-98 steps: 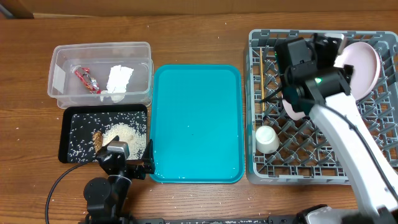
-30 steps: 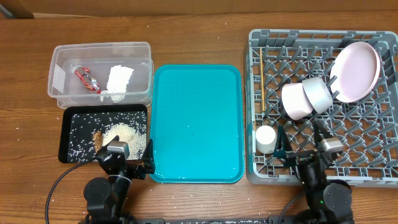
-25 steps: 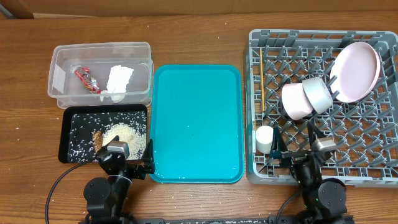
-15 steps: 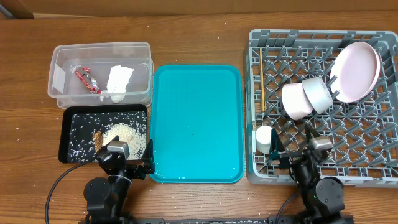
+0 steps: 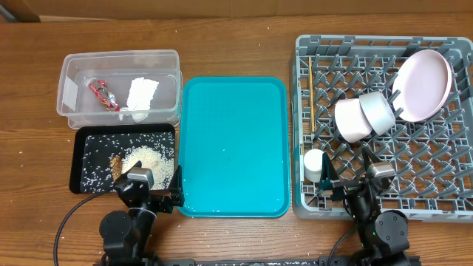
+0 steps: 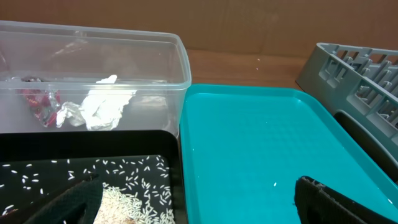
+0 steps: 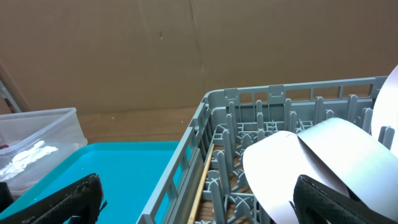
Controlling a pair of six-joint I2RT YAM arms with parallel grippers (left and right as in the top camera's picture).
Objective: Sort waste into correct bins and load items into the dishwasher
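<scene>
Currently the brown wood-grain tabletop carries three groups. At the far left, a clear rectangular plastic tub holds a crumpled white tissue and a small, crinkled red-and-silver wrapper lying beside each other. Just in front of it, a shallow black rectangular tray is speckled with loose white rice grains, heaped toward its right side, with a small brown food scrap at the heap's left edge. A smooth, glossy teal serving tray with rounded corners lies in the middle.

On the right, a square grey plastic dish rack with a grid base and upright pegs contains a pale pink round plate leaning at its far right, two whitish round bowls tilted against each other, a small white cup near its left wall, and thin wooden chopsticks along that wall.

Both arms sit at the near edge. The left end effector has its dark fingers spread wide and grips nothing; the right end effector is likewise spread apart and empty.
</scene>
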